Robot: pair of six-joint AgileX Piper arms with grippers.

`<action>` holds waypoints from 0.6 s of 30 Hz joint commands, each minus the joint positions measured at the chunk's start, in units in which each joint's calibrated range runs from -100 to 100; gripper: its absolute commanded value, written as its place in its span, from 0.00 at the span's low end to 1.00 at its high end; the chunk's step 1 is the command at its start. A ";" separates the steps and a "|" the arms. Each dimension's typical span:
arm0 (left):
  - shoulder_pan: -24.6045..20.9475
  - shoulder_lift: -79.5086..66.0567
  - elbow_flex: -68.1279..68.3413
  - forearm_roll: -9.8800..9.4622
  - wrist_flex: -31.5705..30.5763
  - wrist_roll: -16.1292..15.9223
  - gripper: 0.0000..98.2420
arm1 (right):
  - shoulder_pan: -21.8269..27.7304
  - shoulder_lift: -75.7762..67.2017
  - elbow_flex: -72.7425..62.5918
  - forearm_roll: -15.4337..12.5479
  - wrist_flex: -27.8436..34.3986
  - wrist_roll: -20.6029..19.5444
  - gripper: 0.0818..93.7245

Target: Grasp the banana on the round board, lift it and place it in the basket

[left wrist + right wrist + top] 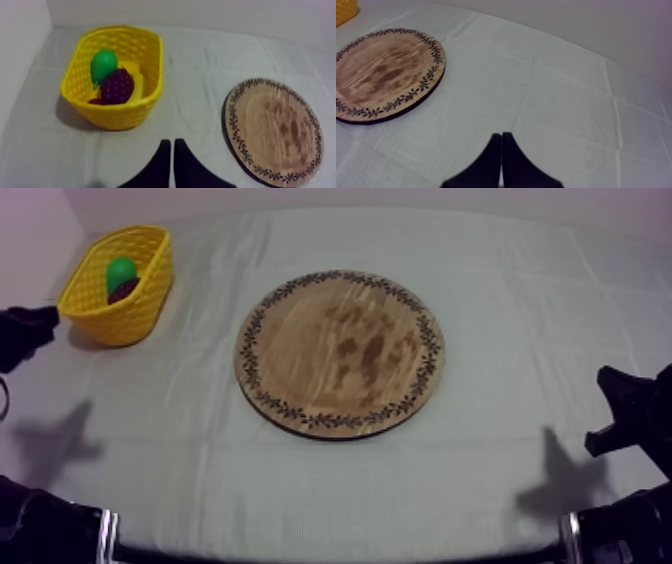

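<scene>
Top view: the round wooden board with patterned rim (pixel 340 353) lies bare at the table's centre. The yellow lattice basket (pixel 125 117) holds a green pear (pixel 103 64), a dark-red bunch of grapes (pixel 117 86) and, behind them, a pale yellow shape (pixel 136 77), probably the banana. Its long axis and heading cannot be told. The left gripper (pixel 171 142) and right gripper (pixel 501 135) each have their fingers pressed together on nothing. The placing step appears complete, so the next move need only confirm it.
</scene>
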 commanded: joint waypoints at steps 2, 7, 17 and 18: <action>-0.26 -4.42 7.86 0.38 -2.13 -0.39 0.00 | 0.01 0.00 -0.03 0.01 0.06 -0.01 0.00; -1.35 -10.51 13.75 0.61 -3.86 -0.55 0.00 | 0.01 0.00 -0.03 0.01 0.06 -0.05 0.00; -4.33 -22.93 21.85 0.34 -3.28 -0.73 0.00 | 0.01 0.00 -0.03 0.01 0.06 -0.06 0.00; -4.51 -23.96 22.42 0.33 -3.05 -0.71 0.00 | 0.01 0.00 -0.03 0.01 0.06 -0.06 0.00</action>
